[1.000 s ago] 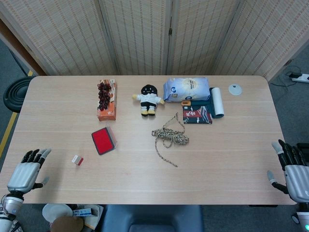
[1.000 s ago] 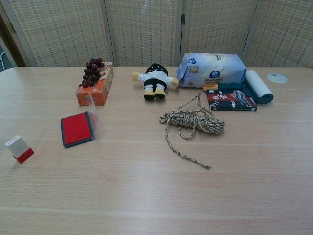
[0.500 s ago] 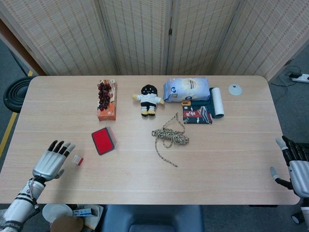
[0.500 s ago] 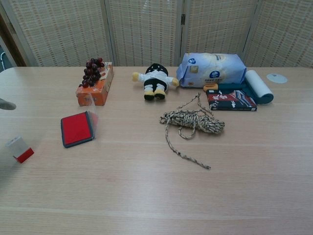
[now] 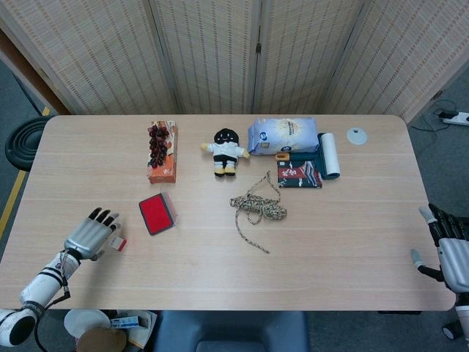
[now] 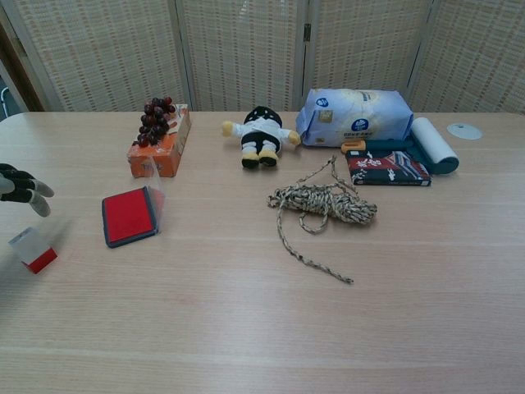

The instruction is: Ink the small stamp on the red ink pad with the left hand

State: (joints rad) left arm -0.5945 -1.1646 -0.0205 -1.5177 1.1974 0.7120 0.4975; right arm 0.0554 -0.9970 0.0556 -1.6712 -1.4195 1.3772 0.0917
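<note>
The small stamp (image 5: 118, 243), a white block with a red base, lies on the table's near left; the chest view shows the stamp (image 6: 32, 249) tilted. My left hand (image 5: 91, 234) hovers just left of it, fingers spread and holding nothing; its fingertips (image 6: 23, 186) enter the chest view above the stamp. The red ink pad (image 5: 157, 214) lies open a little to the stamp's right, its clear lid beside it, the ink pad (image 6: 129, 215) well seen from the chest. My right hand (image 5: 453, 249) hangs open off the table's near right corner.
An orange box with dark grapes (image 5: 162, 150), a small doll (image 5: 226, 151), a blue-white bag (image 5: 283, 135), a white roll (image 5: 330, 155), a dark packet (image 5: 299, 176) and a coiled rope (image 5: 258, 207) lie across the table's far half. A small disc (image 5: 357, 136) sits far right.
My left hand has moved in over the table toward the stamp, from the near left edge to just beside it. The right hand drifted slightly outward.
</note>
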